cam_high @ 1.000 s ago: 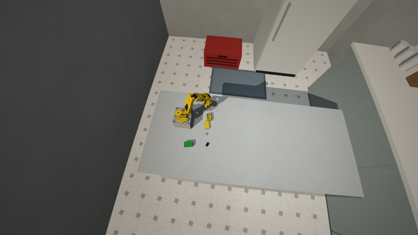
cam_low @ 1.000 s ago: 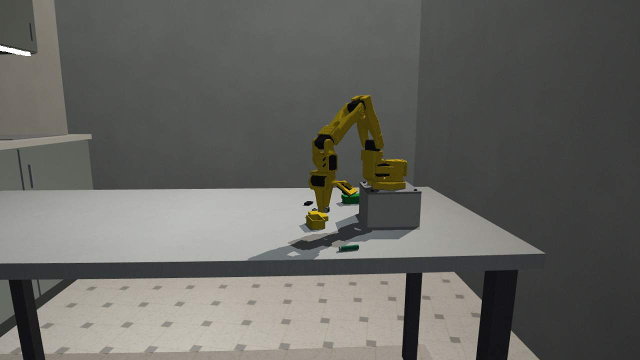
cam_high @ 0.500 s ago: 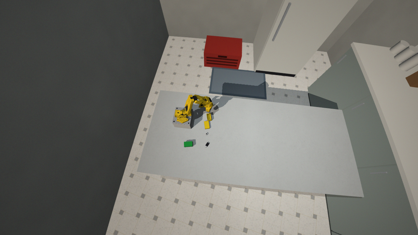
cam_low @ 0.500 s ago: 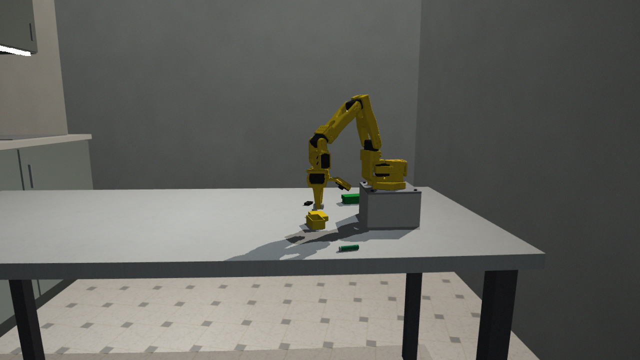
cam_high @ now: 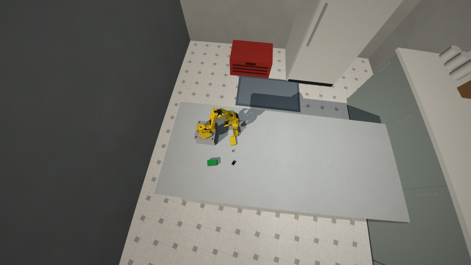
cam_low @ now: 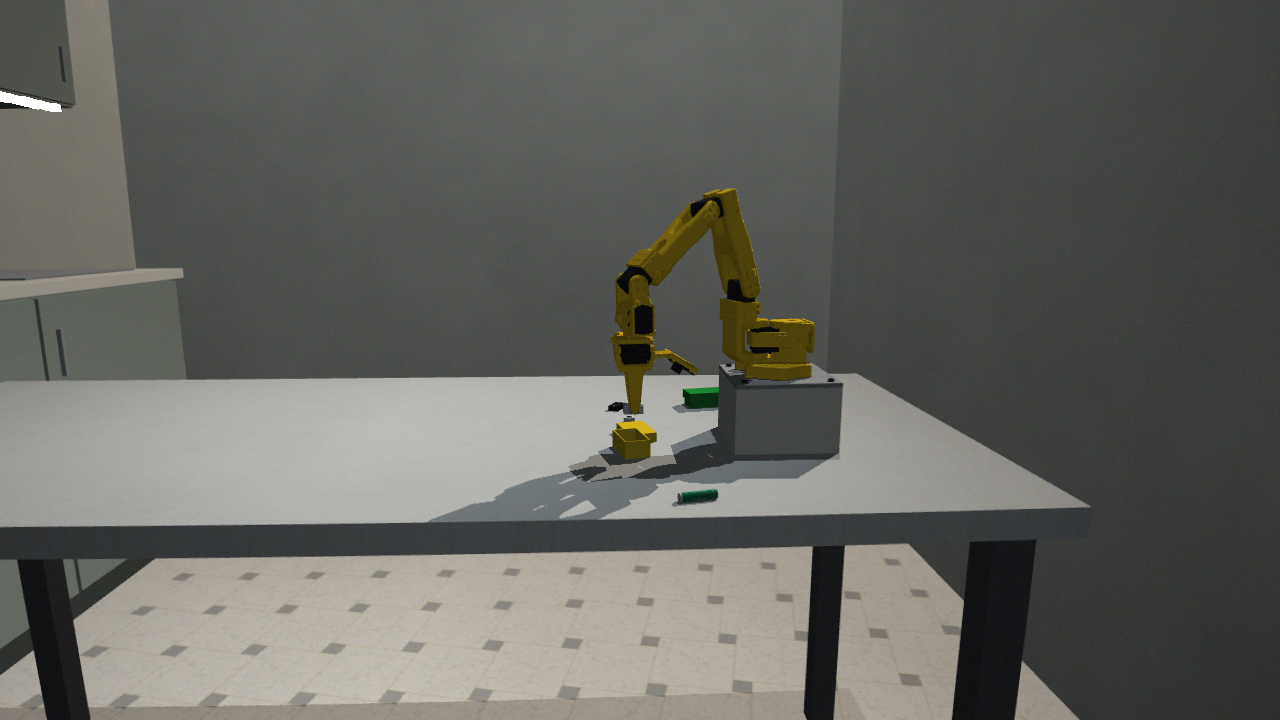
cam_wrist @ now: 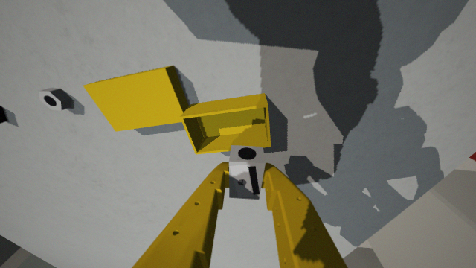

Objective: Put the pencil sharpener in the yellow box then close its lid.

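On the near side of the bench (cam_low: 268,465), from the exterior view:
Battery (cam_low: 697,495): green, lying flat near the front edge, well apart from the box.
Shadow: the arm's shadow falls across the bench between the battery and the box.
Box (cam_low: 631,441): yellow, open, standing on the bench left of the grey pedestal (cam_low: 827,420).
Lid (cam_wrist: 134,97): lying flat on the bench beside the box, not joined to it.
Sharpener (cam_wrist: 245,171): small grey block with a round black hole and a black slot, held above the box, just at its rim in the wrist view; none of it can be seen to be inside yet.
Tool (cam_wrist: 243,186): clenched on the sharpener, one yellow finger on each side of it, pointing straight down over the box.
Arm (cam_low: 716,241): yellow, arched up from the pedestal and folded down to the left.
Nut (cam_wrist: 51,100): small grey piece with a dark hole, on the bench beyond the lid.
Black piece (cam_high: 233,162): small, further out past the nut.
Green block (cam_low: 699,395): flat on the bench at the far side, behind the pedestal's left corner.
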Motion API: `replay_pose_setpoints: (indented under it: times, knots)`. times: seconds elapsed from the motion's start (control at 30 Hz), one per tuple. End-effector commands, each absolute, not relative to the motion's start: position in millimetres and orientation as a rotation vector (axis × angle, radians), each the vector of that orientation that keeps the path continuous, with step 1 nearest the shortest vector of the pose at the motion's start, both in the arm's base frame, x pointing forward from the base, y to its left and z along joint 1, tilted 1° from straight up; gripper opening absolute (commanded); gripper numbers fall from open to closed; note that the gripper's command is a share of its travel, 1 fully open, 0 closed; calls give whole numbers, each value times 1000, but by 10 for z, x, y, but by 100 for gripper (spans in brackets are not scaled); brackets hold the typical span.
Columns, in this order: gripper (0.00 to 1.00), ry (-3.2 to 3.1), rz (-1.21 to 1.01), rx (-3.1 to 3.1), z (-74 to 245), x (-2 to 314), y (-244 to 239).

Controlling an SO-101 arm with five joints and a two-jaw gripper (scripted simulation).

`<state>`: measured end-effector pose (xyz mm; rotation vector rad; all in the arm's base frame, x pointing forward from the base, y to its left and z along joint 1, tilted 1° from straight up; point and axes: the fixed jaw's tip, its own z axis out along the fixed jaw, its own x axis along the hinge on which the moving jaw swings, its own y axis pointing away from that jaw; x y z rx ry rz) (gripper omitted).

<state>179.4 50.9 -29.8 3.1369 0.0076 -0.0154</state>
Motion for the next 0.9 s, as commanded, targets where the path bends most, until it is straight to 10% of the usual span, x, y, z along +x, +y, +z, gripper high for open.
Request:
replay_pose_setpoints:
  times: [0.0,0.87]
  knots:
    - [6,95,16,3143,-276,1819,457]
    - [6,314,17,3127,-278,1829,337]
